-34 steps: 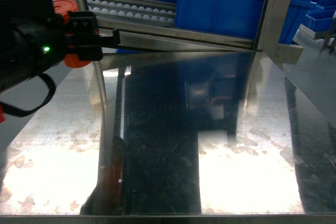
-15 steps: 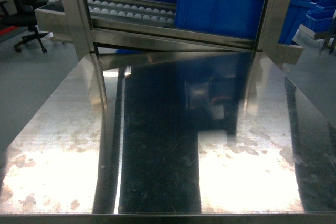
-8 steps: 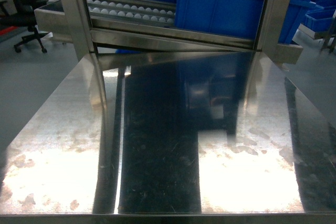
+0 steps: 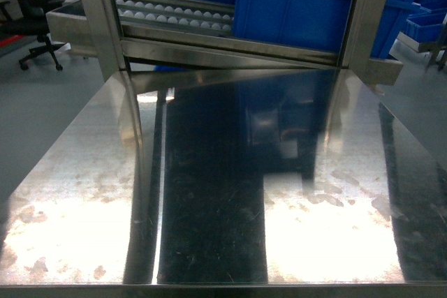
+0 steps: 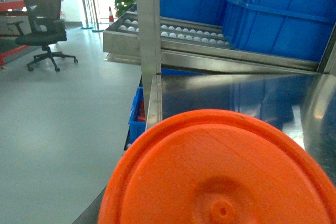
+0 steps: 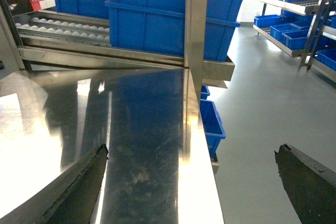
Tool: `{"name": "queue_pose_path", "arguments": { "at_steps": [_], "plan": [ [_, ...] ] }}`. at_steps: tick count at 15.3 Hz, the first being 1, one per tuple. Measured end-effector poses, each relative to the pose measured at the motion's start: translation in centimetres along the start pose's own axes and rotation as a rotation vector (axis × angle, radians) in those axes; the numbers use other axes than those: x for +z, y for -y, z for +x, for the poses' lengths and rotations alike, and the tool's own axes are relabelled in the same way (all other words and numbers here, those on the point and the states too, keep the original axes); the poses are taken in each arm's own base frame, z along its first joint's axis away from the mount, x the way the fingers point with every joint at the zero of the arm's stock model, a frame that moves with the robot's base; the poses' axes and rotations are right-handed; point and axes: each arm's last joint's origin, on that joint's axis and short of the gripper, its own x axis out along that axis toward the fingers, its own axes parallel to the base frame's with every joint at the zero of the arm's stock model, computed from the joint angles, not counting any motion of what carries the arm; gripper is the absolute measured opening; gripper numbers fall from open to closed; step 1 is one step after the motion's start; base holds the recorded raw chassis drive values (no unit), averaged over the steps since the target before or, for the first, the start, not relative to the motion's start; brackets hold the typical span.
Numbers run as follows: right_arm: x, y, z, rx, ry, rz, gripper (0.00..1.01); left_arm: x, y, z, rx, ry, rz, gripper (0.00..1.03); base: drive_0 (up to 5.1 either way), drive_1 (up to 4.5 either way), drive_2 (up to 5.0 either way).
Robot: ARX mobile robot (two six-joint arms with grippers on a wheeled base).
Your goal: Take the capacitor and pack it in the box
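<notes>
No capacitor or pink box shows in any view. The steel surface (image 4: pixel 209 193) fills the head view, with no arm over it. The right claw (image 6: pixel 191 182) hangs off the surface's right edge, its two dark fingers (image 6: pixel 79 187) spread wide with nothing between them, only their tips in frame. The left wrist view is blocked at the lower right by an orange disc (image 5: pixel 220 171) cut off at the bottom; only a dark sliver of the left claw itself is visible there. Blue bins (image 4: pixel 300 5) stand behind on a roller rack (image 4: pixel 174 12); an office chair (image 5: pixel 44 24) stands on the grey floor (image 5: pixel 52 129).
</notes>
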Motion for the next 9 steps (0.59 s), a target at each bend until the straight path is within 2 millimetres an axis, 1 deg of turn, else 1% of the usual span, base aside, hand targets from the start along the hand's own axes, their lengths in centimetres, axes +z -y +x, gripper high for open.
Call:
{"name": "queue_pose_path", "arguments": {
  "at_steps": [9],
  "plan": [
    [0.0,0.0,0.0,0.000,0.000,0.000,0.98,-0.1,0.0,-1.3,0.000,-0.009,0.000,0.43,0.0,0.00,0.0]
  ]
}}
